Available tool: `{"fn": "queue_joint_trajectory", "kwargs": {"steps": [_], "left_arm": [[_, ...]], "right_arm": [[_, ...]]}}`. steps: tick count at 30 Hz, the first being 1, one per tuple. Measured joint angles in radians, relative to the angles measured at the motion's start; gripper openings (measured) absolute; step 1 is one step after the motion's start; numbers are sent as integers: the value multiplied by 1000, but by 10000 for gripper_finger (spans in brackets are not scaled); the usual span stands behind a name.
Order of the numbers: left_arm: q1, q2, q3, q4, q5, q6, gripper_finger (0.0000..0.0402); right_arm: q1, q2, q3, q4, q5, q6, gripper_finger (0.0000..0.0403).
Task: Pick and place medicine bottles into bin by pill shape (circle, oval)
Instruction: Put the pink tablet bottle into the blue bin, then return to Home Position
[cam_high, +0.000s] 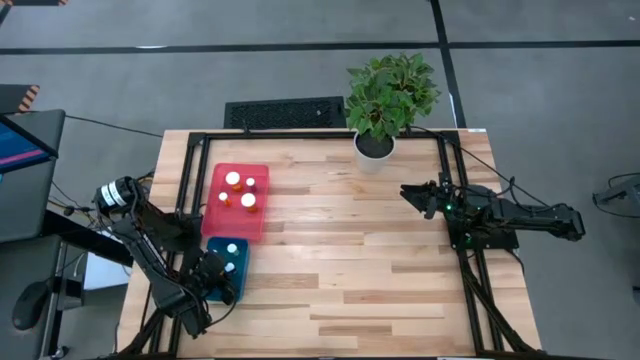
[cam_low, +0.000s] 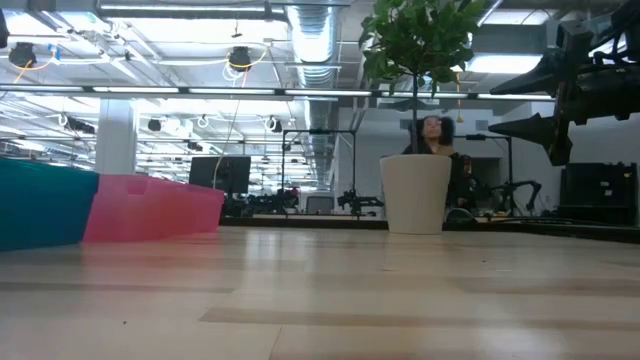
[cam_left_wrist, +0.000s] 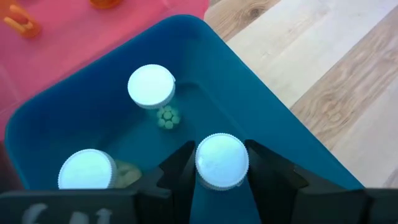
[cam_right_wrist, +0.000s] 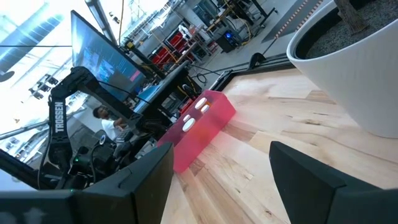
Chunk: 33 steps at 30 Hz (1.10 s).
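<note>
My left gripper (cam_left_wrist: 222, 177) is over the teal bin (cam_high: 238, 250), shut on a white-capped medicine bottle (cam_left_wrist: 222, 160). Two more white-capped bottles (cam_left_wrist: 151, 86) (cam_left_wrist: 87, 169) stand in the teal bin, with small green pills (cam_left_wrist: 168, 117) showing beside one. The red bin (cam_high: 236, 222), just beyond the teal one, holds four white-capped orange bottles. My right gripper (cam_high: 410, 193) is open and empty, above the table near the plant pot. My left gripper pinches the bottle between its two fingers (cam_left_wrist: 177, 169), at or just under the rim of the white cap (cam_left_wrist: 205, 171). The fingers come from above, pointing down into the teal bin. The bottle is upright; whether its base rests on the bin floor is hidden by the cap.
A potted plant (cam_high: 378, 140) stands at the table's far edge; its white pot also shows in the low view (cam_low: 415, 193). A black metal frame (cam_high: 300, 134) runs around the table. Bare wood (cam_high: 350, 260) lies between the bins and my right arm.
</note>
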<state>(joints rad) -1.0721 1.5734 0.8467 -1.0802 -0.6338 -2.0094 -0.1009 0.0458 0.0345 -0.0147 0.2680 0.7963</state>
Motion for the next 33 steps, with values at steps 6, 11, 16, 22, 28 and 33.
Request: {"fn": "queue_joint_trajectory", "kwargs": {"steps": [6, 11, 16, 22, 28, 33], "left_arm": [[0, 0, 0, 0, 0, -12, 141], [0, 0, 0, 0, 2, -24, 169], [0, 0, 6, -3, 19, -41, 194], [0, 0, 43, -26, 21, -42, 211], [0, -5, 134, -134, 20, -42, 213], [0, -39, 261, -239, -51, -44, 213]], "right_arm": [[0, 0, 0, 0, 0, 0, 276], [0, 0, 0, 0, 0, 0, 276], [0, 0, 0, 0, 0, 0, 276], [0, 0, 0, 0, 0, 0, 276], [0, 0, 0, 0, 0, 0, 276], [0, 0, 0, 0, 0, -1, 276]]}}
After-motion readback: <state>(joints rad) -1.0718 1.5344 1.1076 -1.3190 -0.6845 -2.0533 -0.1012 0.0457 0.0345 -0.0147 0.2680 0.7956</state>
